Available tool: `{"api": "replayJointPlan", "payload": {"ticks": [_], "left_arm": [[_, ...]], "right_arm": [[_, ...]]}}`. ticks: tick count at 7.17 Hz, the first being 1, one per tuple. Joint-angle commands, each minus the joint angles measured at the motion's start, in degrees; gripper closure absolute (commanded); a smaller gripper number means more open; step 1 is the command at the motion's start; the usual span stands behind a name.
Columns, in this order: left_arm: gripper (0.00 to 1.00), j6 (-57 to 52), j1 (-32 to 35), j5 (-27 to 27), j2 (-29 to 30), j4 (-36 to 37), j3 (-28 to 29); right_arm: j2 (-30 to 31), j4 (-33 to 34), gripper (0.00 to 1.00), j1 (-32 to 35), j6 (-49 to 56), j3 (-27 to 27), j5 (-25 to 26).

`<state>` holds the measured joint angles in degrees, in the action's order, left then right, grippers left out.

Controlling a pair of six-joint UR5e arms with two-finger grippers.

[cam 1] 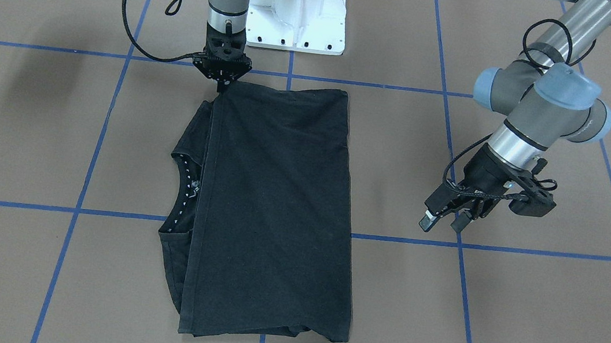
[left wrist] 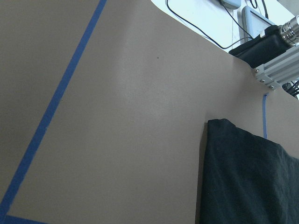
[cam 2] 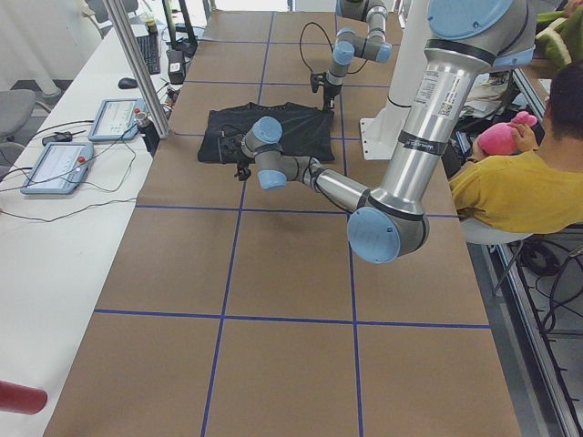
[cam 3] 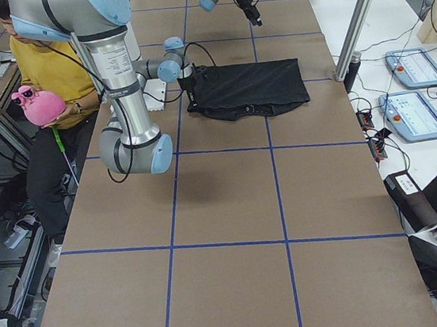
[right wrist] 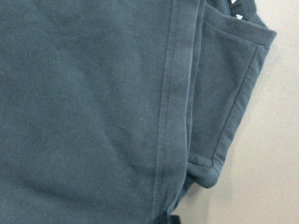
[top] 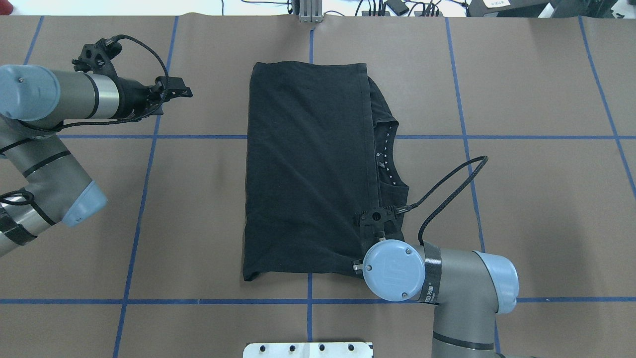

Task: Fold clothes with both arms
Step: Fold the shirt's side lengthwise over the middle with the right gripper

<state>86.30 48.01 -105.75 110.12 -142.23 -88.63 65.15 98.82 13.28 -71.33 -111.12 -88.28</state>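
— Where is the shirt just now?
— Flat on the table, in the middle of the front-facing view. It is doubled over, so the hem lies along the collar at the left side of the cloth. Plain black shows, but for a row of small white dots along the collar.
— And the arms?
— The right gripper stands at the upper left corner of the cloth and points straight down. Its fingers are drawn together on the corner of the top layer, and it looks to be pinching the hem there. The left gripper hangs over bare table well to the right of the shirt, fingers spread, with nothing in them.
— Which step is this, then?
— I'd say the end of the first fold: the top layer is laid and one corner is not yet let go.
— What does the next move call for?
— The right fingers should part and rise straight up, so the corner is not dragged. A sleeve pokes out past the hem in the right wrist view and may want tucking. Then both grippers would need to take the two corners of one short end and carry them over evenly, or the layers may slide askew
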Motion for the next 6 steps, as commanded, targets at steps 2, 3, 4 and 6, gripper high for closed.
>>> {"api": "replayJointPlan", "payload": {"ticks": [2, 3, 4, 6], "left_arm": [[0.0, 0.0, 0.0, 0.0, 0.0, 0.0, 0.0], [0.0, 0.0, 0.0, 0.0, 0.1, 0.0, -0.1], [0.0, 0.0, 0.0, 0.0, 0.1, 0.0, -0.1], [0.0, 0.7, -0.3, 0.0, 0.2, 0.0, -0.3]], "right_arm": [[2.3, -0.2, 0.0, 2.7, -1.3, -3.8, -2.4], [3.3, -0.2, 0.0, 3.2, -6.8, -5.8, -2.3], [3.3, -2.5, 0.0, 3.7, -19.9, -5.9, -1.8], [4.1, -18.8, 0.0, 3.6, -46.8, 1.3, 1.3]]}}
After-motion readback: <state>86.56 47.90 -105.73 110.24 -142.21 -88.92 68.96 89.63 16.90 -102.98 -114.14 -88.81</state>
